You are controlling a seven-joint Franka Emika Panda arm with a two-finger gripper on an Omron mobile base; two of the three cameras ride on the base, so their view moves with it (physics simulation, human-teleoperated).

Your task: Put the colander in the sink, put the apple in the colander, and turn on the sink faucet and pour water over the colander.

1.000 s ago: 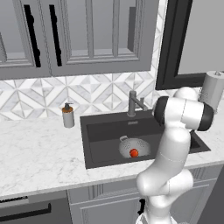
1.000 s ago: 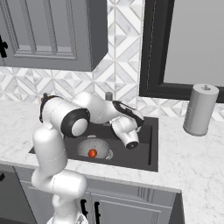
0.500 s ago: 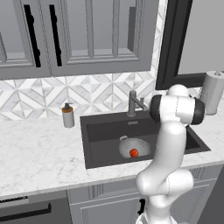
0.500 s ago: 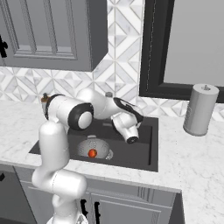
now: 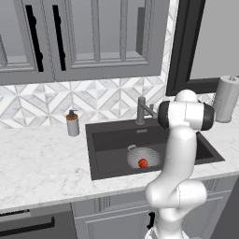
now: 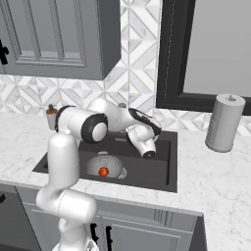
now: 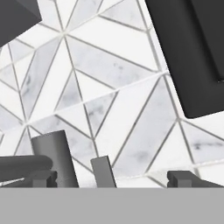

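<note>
The grey colander (image 5: pixel 142 156) (image 6: pixel 105 165) rests on the floor of the dark sink (image 5: pixel 108 141) (image 6: pixel 147 167). The red-orange apple (image 5: pixel 143 163) (image 6: pixel 103 171) lies inside it. The dark faucet (image 5: pixel 141 109) stands at the sink's back rim, partly behind my arm. In the hand view its post (image 7: pixel 54 157), spout (image 7: pixel 22 166) and lever (image 7: pixel 103 171) rise at the lower left before the tiled wall. My gripper (image 7: pixel 111 180) is open, fingertips wide apart, with the lever between them and nothing held. No stream of water shows.
A brown-topped soap dispenser (image 5: pixel 72 123) (image 6: pixel 50 116) stands on the counter left of the sink. A paper towel roll (image 5: pixel 228 99) (image 6: pixel 224 122) stands to the right. Dark cabinets hang above, and a dark window frame (image 7: pixel 192 52) lies right of the faucet.
My arm has shifted slightly, carrying the hand back toward the faucet. The colander and apple have stayed in place.
</note>
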